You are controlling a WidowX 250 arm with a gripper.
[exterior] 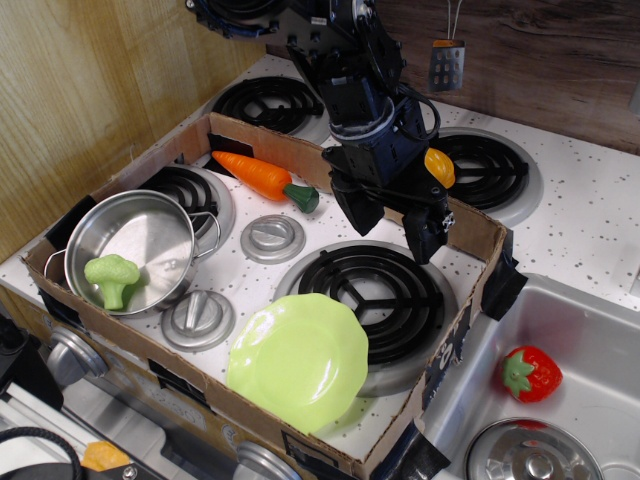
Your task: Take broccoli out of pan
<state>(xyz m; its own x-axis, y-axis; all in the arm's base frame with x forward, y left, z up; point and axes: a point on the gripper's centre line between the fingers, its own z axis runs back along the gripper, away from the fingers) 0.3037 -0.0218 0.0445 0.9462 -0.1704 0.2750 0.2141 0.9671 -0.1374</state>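
Note:
The light-green broccoli lies inside the shiny steel pan, at its front left by the rim. The pan stands on the left side of the toy stove, within a cardboard frame. My gripper hangs open and empty above the stove's middle right, well to the right of the pan, with its two dark fingers pointing down over the large black burner.
An orange carrot lies behind the pan. A flat light-green plate sits at the front. Grey stove knobs lie between. The cardboard walls ring the stove. A sink at right holds a strawberry.

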